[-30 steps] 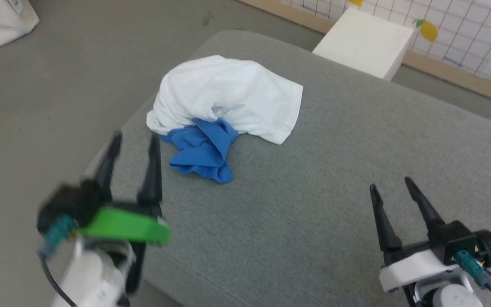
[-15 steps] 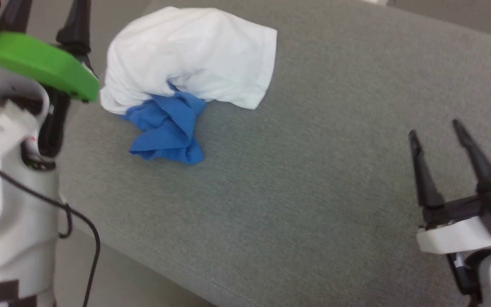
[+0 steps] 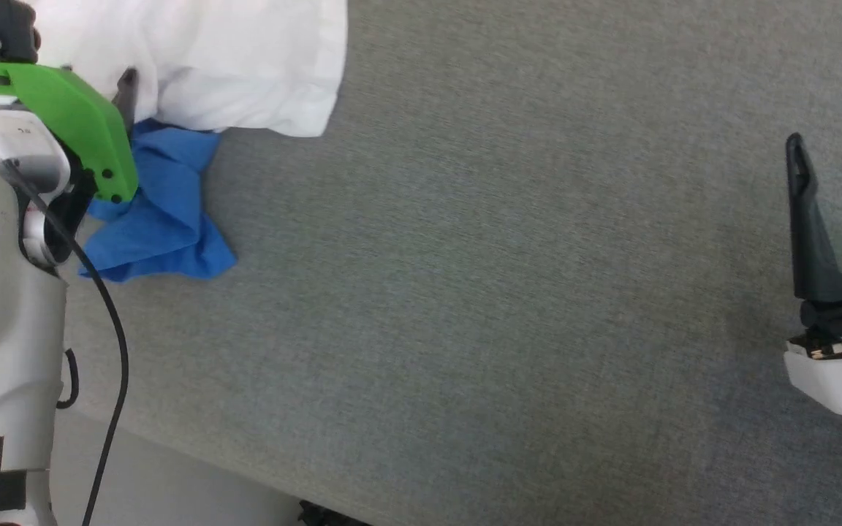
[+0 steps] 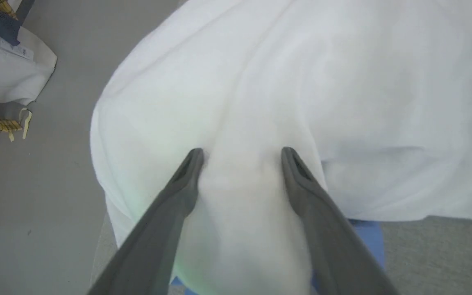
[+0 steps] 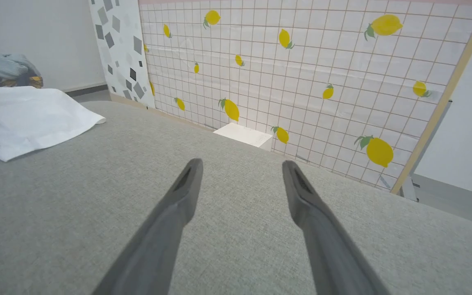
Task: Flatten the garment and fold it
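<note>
The garment (image 3: pixel 209 66) lies bunched; a white mound over crumpled blue folds.

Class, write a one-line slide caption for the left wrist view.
Open left gripper straddles a raised fold of the crumpled white garment on a grey fabric surface.

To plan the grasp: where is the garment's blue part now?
Head view, upper left: the garment's blue part lies on the grey cushion, sticking out from under the white cloth, beside the left tool.

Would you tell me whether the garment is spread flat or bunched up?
Bunched: the garment sits in a mound, its blue part crumpled under the white.
</note>
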